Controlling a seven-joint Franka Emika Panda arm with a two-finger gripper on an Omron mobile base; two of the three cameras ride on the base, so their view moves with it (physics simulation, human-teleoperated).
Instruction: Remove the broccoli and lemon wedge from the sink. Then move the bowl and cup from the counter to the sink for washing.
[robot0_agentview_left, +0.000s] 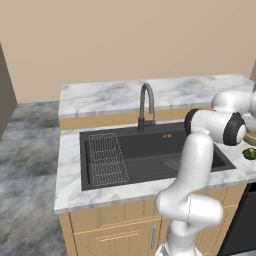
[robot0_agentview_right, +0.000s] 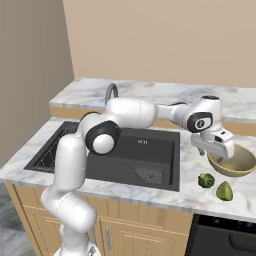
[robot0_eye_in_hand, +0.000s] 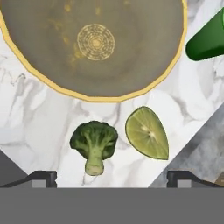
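Now the gripper (robot0_agentview_right: 217, 148) is hovering over the counter (robot0_agentview_right: 192, 167) to the right of the sink (robot0_agentview_right: 150, 152), its jaws standing wide apart and gripping nothing. In the hand view the two fingertips (robot0_eye_in_hand: 41, 178) are rising at the bottom corners, and the broccoli (robot0_eye_in_hand: 94, 143) is lying between them toward 11 o'clock, with the lemon wedge (robot0_eye_in_hand: 147, 132) just beside it toward 1 o'clock; neither is touching the pincer. Beyond them at 12 o'clock the bowl (robot0_eye_in_hand: 94, 48) is sitting on the marble, and the cup (robot0_eye_in_hand: 206, 39) is showing at 2 o'clock, near the bowl's rim.
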